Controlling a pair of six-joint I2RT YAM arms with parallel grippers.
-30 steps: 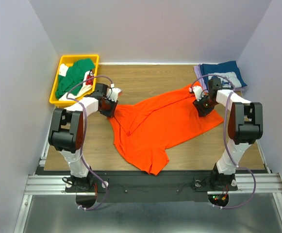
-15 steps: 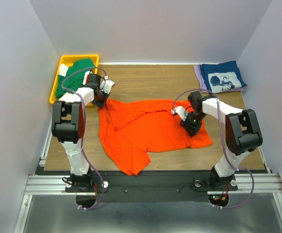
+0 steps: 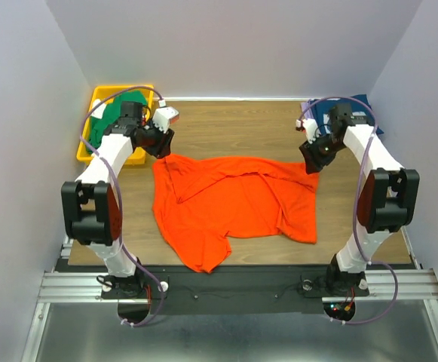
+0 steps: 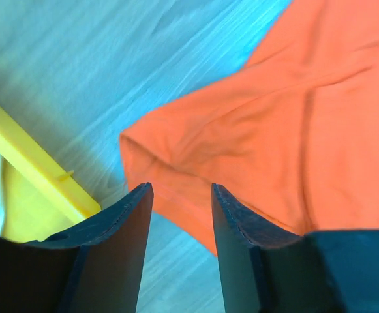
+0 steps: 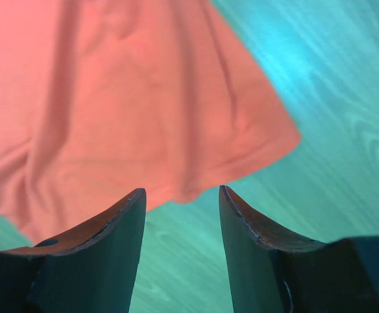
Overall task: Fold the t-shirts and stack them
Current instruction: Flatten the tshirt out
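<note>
Hovering empty, jaws parted: left gripper and right gripper over the far corners of the orange t-shirt, spread on the table. We judge it light and limp; pinch the corner hems.

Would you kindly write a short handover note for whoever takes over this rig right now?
Left gripper: open, empty, above the orange t-shirt's far left corner.
Right gripper: open, empty, above its far right corner.
The orange t-shirt lies spread on the table, wrinkled and unfolded. The navy t-shirt sits folded at the far right. The green t-shirt is in the yellow bin.
Done: navy folded. Left: fold and stack orange, then green.
</note>
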